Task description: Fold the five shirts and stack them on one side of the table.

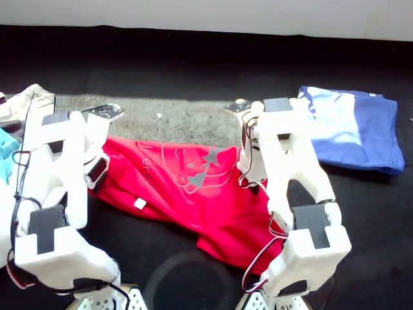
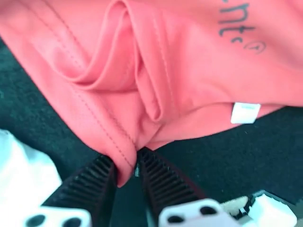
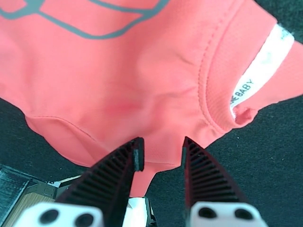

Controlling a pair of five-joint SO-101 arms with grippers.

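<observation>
The table [image 1: 193, 58] is black all over. A white wall [image 1: 206, 13] runs along its far side. A bright patch of light [image 1: 174, 119] falls on the middle of the table and makes it look grey

The high view looks down from above and behind the white plastic left arm [image 1: 55, 187] and right arm [image 1: 293, 181], facing the far edge of the black cloth-covered table [image 1: 193, 58], and takes in the whole crumpled red cotton shirt [image 1: 193, 187]. Each wrist view sits very near, looking along its own ribbed black fingers [image 2: 163, 182]. The left gripper [image 2: 127, 165] has a stitched hem at its tips, the right gripper [image 3: 162, 153] the sleeve. All three views share the shirt.
</observation>
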